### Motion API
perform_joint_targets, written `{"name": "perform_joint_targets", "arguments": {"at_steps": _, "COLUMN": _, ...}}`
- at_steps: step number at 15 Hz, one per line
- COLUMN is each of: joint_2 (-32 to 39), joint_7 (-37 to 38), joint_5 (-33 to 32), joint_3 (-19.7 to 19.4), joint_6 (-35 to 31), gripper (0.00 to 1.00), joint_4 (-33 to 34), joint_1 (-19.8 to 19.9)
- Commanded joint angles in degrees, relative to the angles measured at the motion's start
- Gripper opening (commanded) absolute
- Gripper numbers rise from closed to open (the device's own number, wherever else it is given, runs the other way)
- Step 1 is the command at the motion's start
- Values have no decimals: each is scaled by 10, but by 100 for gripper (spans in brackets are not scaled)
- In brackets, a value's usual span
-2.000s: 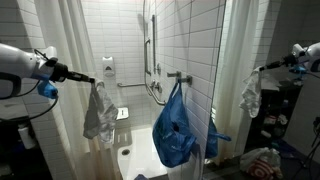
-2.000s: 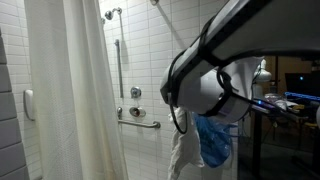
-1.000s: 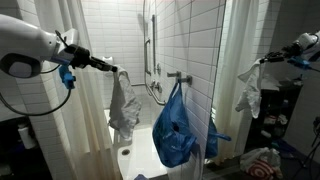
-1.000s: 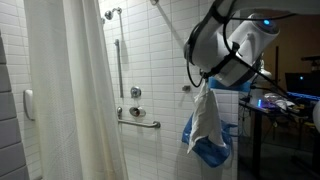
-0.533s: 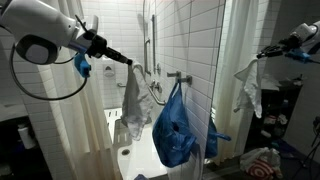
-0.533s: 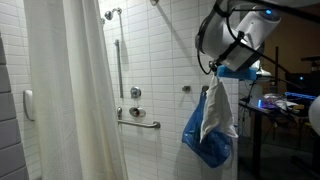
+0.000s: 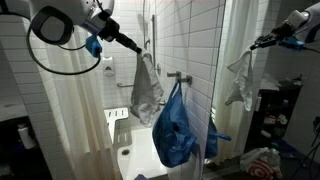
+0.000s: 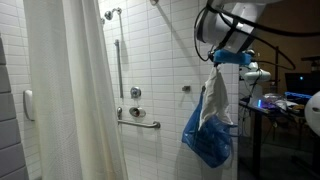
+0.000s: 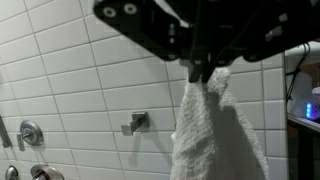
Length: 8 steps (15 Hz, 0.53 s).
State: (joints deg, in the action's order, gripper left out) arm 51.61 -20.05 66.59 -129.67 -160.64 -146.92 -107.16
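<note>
White cloth, a towel (image 7: 147, 90), hangs limp from the claw (image 7: 139, 52), which is clamped tight on the towel's top corner. In an exterior view the pinched corner sits above and just beside the metal wall hook (image 7: 178, 76). The towel's lower folds hang close against the blue bag (image 7: 175, 125) that dangles from that hook. In the wrist view the wall hook (image 9: 137, 122) sits on the tiled wall (image 9: 70, 90), apart from the towel.

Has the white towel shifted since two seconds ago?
Yes. In an exterior view the white towel, pinched in the hand, has travelled up and across toward the hanging blue bag, now close beside it.
</note>
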Motion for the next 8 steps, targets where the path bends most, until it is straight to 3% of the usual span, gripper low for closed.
{"name": "perform_joint_targets", "arguments": {"at_steps": 1, "joint_2": -4, "joint_7": 45, "joint_5": -45, "joint_3": -12, "joint_6": 56, "gripper": 1, "joint_4": 51, "joint_1": 42}}
{"name": "perform_joint_targets", "arguments": {"at_steps": 6, "joint_2": -13, "joint_7": 75, "joint_5": -72, "joint_3": -20, "joint_6": 112, "gripper": 1, "joint_4": 101, "joint_1": 82}}
{"name": "perform_joint_targets", "arguments": {"at_steps": 8, "joint_2": 1, "joint_7": 64, "joint_5": -56, "joint_3": -9, "joint_6": 99, "gripper": 3, "joint_4": 84, "joint_1": 79}}
